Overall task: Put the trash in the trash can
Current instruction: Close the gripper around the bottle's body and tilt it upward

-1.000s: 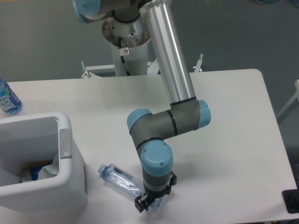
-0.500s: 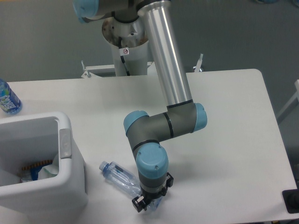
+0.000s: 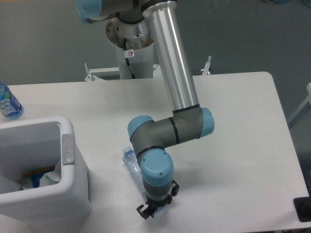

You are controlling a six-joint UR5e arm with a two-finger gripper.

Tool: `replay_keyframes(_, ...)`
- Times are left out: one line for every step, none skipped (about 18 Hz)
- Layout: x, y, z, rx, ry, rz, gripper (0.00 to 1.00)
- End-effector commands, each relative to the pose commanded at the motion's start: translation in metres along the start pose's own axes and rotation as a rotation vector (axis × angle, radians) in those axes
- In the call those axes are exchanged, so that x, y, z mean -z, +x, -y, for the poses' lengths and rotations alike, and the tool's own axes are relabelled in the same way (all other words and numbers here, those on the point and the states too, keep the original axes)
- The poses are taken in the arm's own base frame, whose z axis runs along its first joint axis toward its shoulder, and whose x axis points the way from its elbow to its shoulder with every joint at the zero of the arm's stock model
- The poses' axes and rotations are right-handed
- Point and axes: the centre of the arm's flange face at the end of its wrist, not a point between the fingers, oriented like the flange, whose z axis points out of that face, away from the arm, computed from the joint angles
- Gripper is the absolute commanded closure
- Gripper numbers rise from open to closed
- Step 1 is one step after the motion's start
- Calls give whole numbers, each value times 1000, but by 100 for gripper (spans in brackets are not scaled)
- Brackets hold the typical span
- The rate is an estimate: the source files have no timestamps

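Far left, a blue-labelled bottle [image 3: 8, 103] stands at the edge of the desk [image 3: 243, 145], behind the trash can [image 3: 73, 194]. The can itself is the big white bin with a thick rim and a pale grey tab [image 3: 67, 149] on the side facing the arm. Inside it, low against the wall under that tab, there's some whitish crumpled stuff with a bit of blue and a striped orange strip, too jumbled to say what's what. Just right of the can is the clear crushed water bottle [image 3: 131, 164], tilted so its cap end points up and slightly toward the can's tab side while its lower part disappears behind the arm's blue-capped wrist. The gripper [image 3: 154, 209] is right of the can's near corner, pointing down at the desk. The black fingers [image 3: 144, 211] poke out below the wrist, but the wrist blocks the view, so I can't tell how far apart they are or whether they're on the bottle. The bottle runs down toward them.
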Motion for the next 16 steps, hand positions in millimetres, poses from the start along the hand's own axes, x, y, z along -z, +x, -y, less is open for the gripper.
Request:
replay_keyframes(-1, 0, -1, 0, -3, 1, 41)
replay_keyframes(0, 0, 0, -2, 0, 0, 42)
replay_keyframes(-1, 0, -1, -2, -3, 1, 41)
replay_keyframes(0, -1, 0, -2, 2, 9, 42)
replay_keyframes(1, -3, 1, -5, 9, 26, 42)
replay_keyframes(0, -1, -1, -11, 11, 34, 42)
replay_keyframes(2, 4, -2, -17, 15, 32, 46)
replay_keyframes(2, 4, -2, -17, 15, 32, 46)
replay_keyframes(1, 4, -2, -17, 15, 32, 47)
replay_keyframes(3, 4, -2, -17, 16, 32, 47)
replay_keyframes(3, 4, -2, -18, 15, 32, 48)
replay_keyframes(4, 4, -2, -18, 16, 32, 48)
replay_keyframes(6, 4, -2, -20, 19, 31, 48)
replay_keyframes(7, 4, -1, -21, 21, 30, 48)
replay_keyframes(8, 5, -2, -23, 22, 29, 52)
replay_keyframes(10, 6, -2, -24, 25, 28, 55)
